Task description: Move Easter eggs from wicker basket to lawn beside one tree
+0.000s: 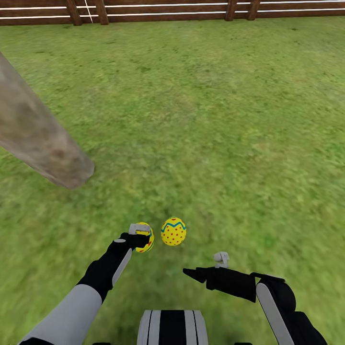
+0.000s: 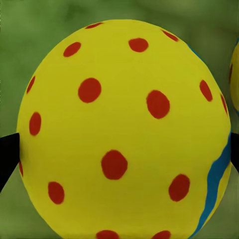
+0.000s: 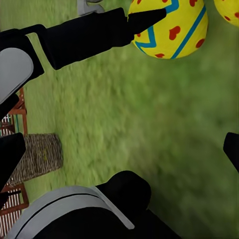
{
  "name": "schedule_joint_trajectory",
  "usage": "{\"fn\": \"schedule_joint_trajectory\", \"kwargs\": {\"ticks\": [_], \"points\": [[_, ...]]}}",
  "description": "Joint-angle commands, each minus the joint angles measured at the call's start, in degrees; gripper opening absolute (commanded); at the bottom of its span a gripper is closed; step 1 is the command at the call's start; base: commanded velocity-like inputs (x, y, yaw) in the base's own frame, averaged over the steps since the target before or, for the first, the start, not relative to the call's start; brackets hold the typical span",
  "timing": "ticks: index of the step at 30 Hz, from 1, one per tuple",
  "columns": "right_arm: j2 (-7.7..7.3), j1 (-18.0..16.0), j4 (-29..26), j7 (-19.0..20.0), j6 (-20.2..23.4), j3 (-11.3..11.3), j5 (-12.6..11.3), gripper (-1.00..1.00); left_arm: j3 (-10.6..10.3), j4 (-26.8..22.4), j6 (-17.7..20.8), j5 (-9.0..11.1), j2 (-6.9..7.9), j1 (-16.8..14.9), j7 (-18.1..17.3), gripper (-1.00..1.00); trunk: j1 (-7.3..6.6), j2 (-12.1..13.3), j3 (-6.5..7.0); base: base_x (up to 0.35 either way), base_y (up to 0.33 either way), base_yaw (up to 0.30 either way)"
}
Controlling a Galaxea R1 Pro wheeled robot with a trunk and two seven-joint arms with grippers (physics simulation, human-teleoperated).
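My left gripper [image 1: 142, 238] is open around a yellow Easter egg [image 1: 146, 238] with red dots on the lawn [image 1: 215, 143]. That egg [image 2: 119, 129] looms large in the left wrist view, with a black finger [image 2: 7, 159] at each side. A second egg [image 1: 173, 231] lies on the grass just right of it. The tree [image 1: 43, 139] has a pale trunk that meets the ground to the upper left of the eggs. My right gripper [image 1: 203, 268] is open and holds nothing. In the right wrist view the wicker basket [image 3: 37, 157] stands far off, its inside hidden.
A brown slat fence [image 1: 172, 9] runs along the far edge of the grass. A red-brown wooden frame [image 3: 12, 119] stands beside the basket. My own base [image 1: 172, 328] sits at the near edge. Open lawn stretches ahead and to the right.
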Motion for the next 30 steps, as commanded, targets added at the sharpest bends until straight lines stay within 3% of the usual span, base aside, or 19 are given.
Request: {"fn": "schedule_joint_trajectory", "kwargs": {"ticks": [1, 2, 14, 30], "points": [[-0.03, 0.0, 0.0, 0.2, 0.2, 0.0, 0.1, 1.00, -0.2, -0.1, 0.3, 0.5, 0.06, 0.0, 0.5, -1.00, -0.01, 0.0, -0.03, 0.000, 0.000, 0.000], [-0.04, 0.0, 0.0, 0.2, 0.2, 0.0, 0.1, 1.00, -0.2, -0.1, 0.3, 0.5, 0.07, 0.0, 0.5, 1.00, -0.01, 0.0, -0.03, 0.000, 0.000, 0.000], [-0.09, 0.0, 0.0, 0.2, 0.2, 0.0, 0.1, 1.00, -0.2, -0.1, 0.3, 0.5, 0.10, 0.0, 0.6, 1.00, -0.01, 0.0, -0.03, 0.000, 0.000, 0.000], [-0.06, 0.0, 0.0, 0.2, 0.2, 0.0, 0.1, 1.00, -0.2, -0.1, 0.4, 0.5, 0.03, 0.0, 0.7, 1.00, -0.40, 0.2, 3.29, 0.000, 0.000, 0.000]]}}
